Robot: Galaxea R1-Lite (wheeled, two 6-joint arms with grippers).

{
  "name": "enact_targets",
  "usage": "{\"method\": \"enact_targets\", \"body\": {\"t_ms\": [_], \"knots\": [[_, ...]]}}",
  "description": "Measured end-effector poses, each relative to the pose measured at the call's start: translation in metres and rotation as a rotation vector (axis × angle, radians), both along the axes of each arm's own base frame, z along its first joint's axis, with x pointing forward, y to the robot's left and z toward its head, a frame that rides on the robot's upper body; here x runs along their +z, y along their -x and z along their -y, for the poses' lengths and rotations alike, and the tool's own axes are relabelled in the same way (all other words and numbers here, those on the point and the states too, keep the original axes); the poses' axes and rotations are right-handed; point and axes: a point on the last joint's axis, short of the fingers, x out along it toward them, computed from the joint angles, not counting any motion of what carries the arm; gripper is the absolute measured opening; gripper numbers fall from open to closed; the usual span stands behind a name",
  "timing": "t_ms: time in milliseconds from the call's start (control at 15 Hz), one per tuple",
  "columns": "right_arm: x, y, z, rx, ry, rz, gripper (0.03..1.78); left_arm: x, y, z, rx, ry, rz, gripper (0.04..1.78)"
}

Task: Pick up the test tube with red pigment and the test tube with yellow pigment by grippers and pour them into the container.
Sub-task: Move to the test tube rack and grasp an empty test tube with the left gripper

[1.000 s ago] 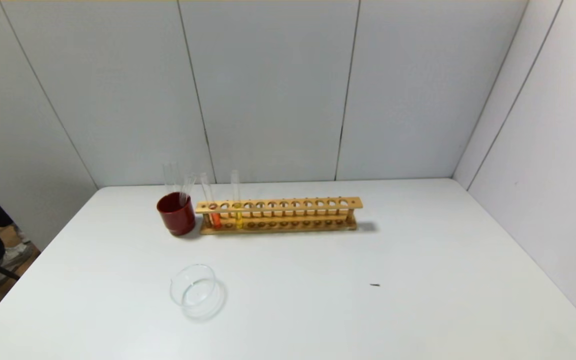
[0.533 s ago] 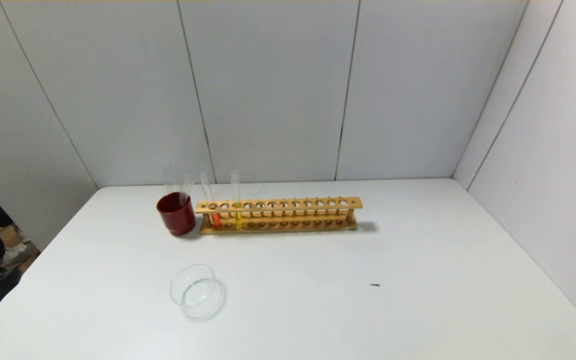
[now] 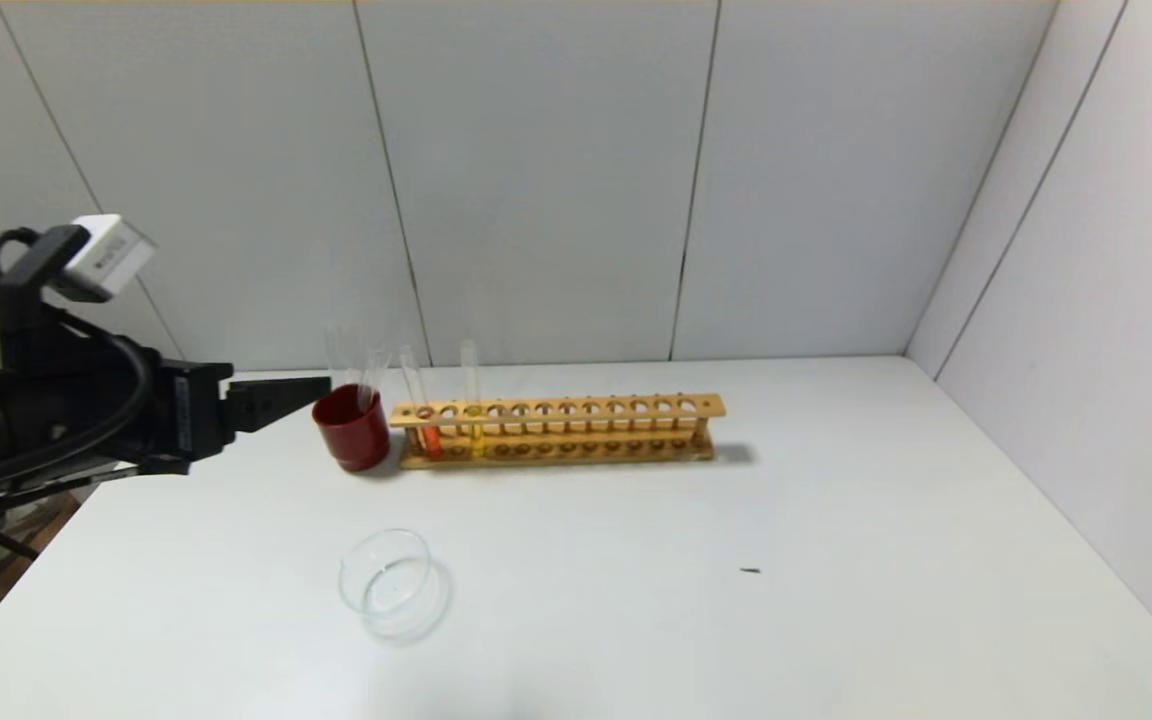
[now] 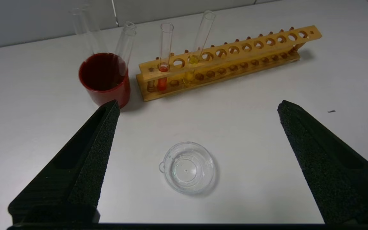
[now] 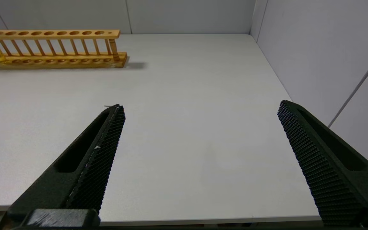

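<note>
The test tube with red pigment and the test tube with yellow pigment stand upright at the left end of a wooden rack. Both show in the left wrist view, red and yellow. The container sits empty on the table nearer me, also in the left wrist view. My left gripper is open and empty, raised above the table's left side, just left of the red cup. In its own view the left gripper frames the container. My right gripper is open and empty near the table's front edge.
A dark red cup holding colourless tubes stands against the rack's left end. White walls close the back and right of the white table. A tiny dark speck lies right of centre.
My left arm has come into the head view from the left; its open gripper now reaches toward the red cup. Tubes, rack and container have not moved.
</note>
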Motion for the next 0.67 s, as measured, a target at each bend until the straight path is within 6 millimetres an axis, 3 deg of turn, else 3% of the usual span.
{"method": "enact_targets", "body": {"t_ms": [267, 667], "knots": [[0.0, 0.0, 0.0, 0.0, 0.0, 0.0, 1.75, -0.036, -0.054, 0.013, -0.014, 0.013, -0.08, 1.74], [0.0, 0.0, 0.0, 0.0, 0.0, 0.0, 1.75, -0.073, -0.111, 0.024, -0.016, 0.009, -0.138, 1.74]]}}
